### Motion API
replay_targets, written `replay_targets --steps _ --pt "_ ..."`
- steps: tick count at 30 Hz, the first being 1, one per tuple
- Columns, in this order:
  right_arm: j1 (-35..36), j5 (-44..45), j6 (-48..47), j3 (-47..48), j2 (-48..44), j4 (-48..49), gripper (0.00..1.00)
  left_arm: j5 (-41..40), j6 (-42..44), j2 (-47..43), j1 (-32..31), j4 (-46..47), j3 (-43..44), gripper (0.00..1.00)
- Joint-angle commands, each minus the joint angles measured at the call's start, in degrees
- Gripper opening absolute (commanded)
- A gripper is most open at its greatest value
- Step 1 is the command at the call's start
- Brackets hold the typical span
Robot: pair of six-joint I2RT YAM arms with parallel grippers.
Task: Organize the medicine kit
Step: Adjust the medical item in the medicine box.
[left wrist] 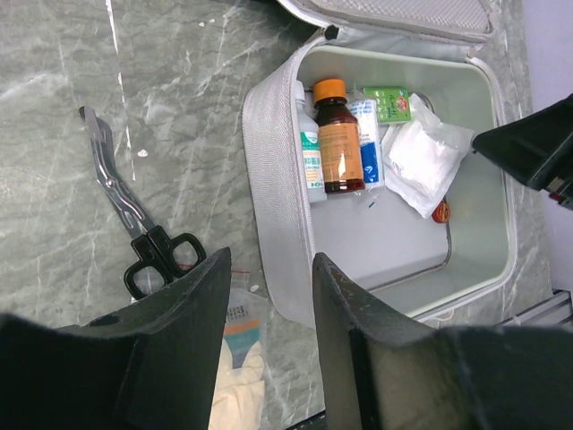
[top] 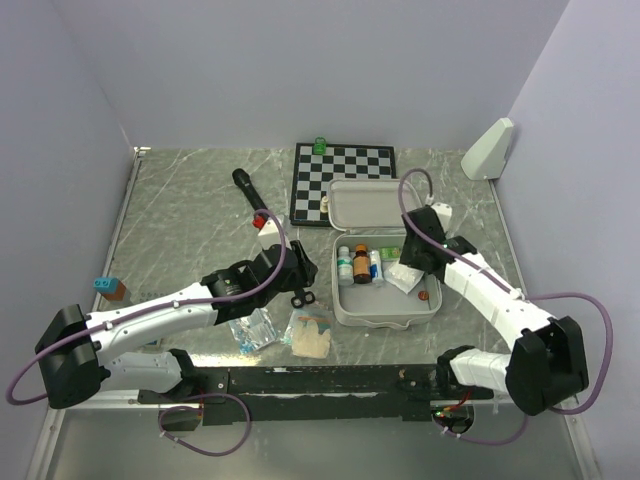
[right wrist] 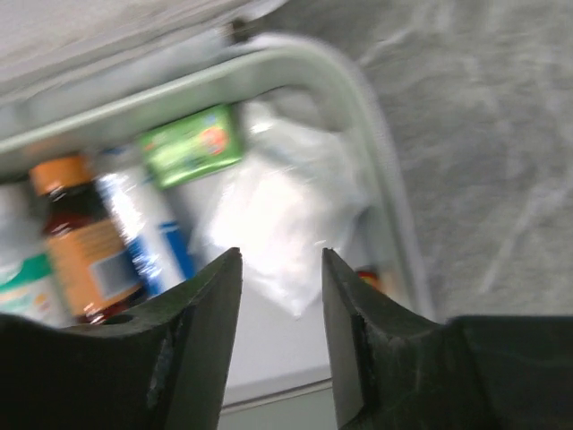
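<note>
From my station the biggest thing in view is the grey-green marbled table (top: 180, 210), with both arms reaching in from its near edge. The medicine kit (top: 390, 320) sits right of centre on it, lid thrown back towards the black-and-white chessboard (top: 345, 170) just behind. A white wedge (top: 490, 150) stands well apart in the far right corner.

My left gripper (left wrist: 270, 260) hovers just beside the kit's left wall. Its jaws are spread and there is nothing between them. My right gripper (right wrist: 281, 258) hangs over the right half of the tray. Its jaws are also spread and empty, and a white packet (left wrist: 421, 166) lies beneath them.

A black rod with a red end (top: 250, 192) lies left of the chessboard. On the table near the kit's left front corner lie a pale folded glove pack (top: 310, 335) and a clear packet (top: 255, 328), and black-handled scissors (left wrist: 148, 240) lie just left of the kit.

Inside the tray, at the hinge end, a brown bottle with an orange cap (left wrist: 338, 143) lies between a white bottle (left wrist: 309, 157) and a blue-and-white tube (left wrist: 367, 143). A green sachet (left wrist: 387, 103) sits against the back wall, touching the white packet. A small reddish item (left wrist: 440, 213) lies just below that packet; I cannot tell what it is.
</note>
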Motion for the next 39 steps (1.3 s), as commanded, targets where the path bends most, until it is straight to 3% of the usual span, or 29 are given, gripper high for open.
replay_targets --steps 1,5,12,26,36,39 --pt "5.35 -4.22 -0.01 -1.14 0.59 2.75 0.43 1.46 -0.16 0.37 0.30 2.06 -0.29 0.46" --pt "6.51 -6.25 0.87 -0.88 5.33 2.50 0.30 1.64 -0.43 0.46 0.30 1.09 -0.11 0.46" --pt "6.42 -5.54 1.66 -1.05 8.77 1.00 0.19 1.73 -0.78 -0.25 0.21 1.62 -1.43 0.46" --pt "1.16 -7.66 1.84 3.87 18.35 2.93 0.17 0.94 -0.78 -0.68 0.21 -0.31 -1.52 0.45" --pt "-0.96 -6.59 -1.32 3.87 16.16 3.72 0.19 0.85 -0.96 -0.68 0.21 -0.93 -1.87 0.45" --pt "-0.09 -8.79 -3.87 1.68 12.30 6.35 0.28 0.85 -0.87 -0.86 0.21 -0.84 -1.96 0.45"
